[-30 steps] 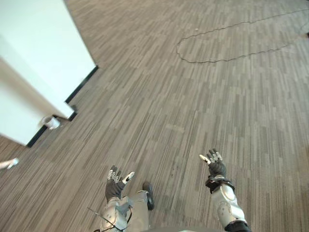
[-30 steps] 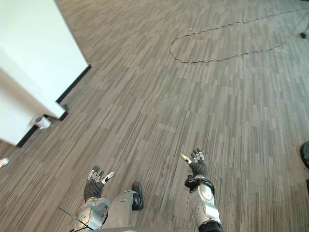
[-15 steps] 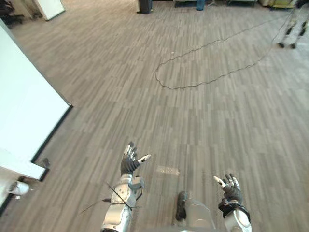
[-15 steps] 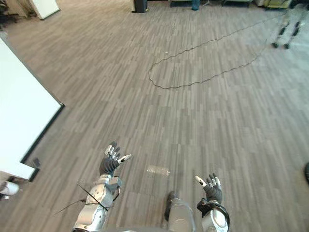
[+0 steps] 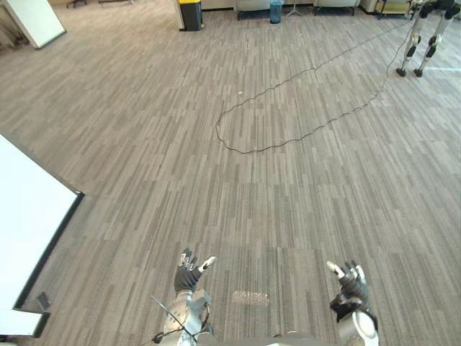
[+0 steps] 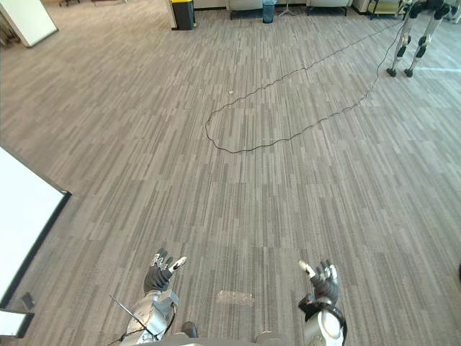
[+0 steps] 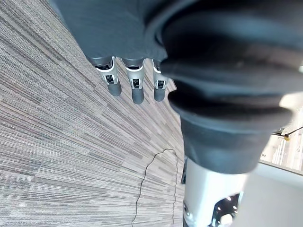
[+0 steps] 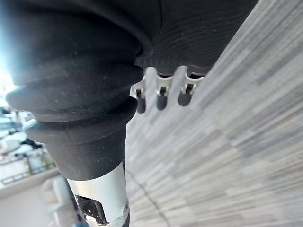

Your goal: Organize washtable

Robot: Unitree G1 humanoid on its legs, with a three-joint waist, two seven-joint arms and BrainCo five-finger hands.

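Panel (image 5: pixel 29 238), white, lies well left of left robot hand (image 5: pixel 189 268); fingers (image 7: pixel 137 90) straight.

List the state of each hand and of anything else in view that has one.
left hand: open, fingers spread, holding nothing.
right hand: open, fingers spread, holding nothing.
white panel: standing upright at the robot's left.
yellow-topped bin: upright, far ahead.
pale patch: lying flat on the floor, between the two hands.
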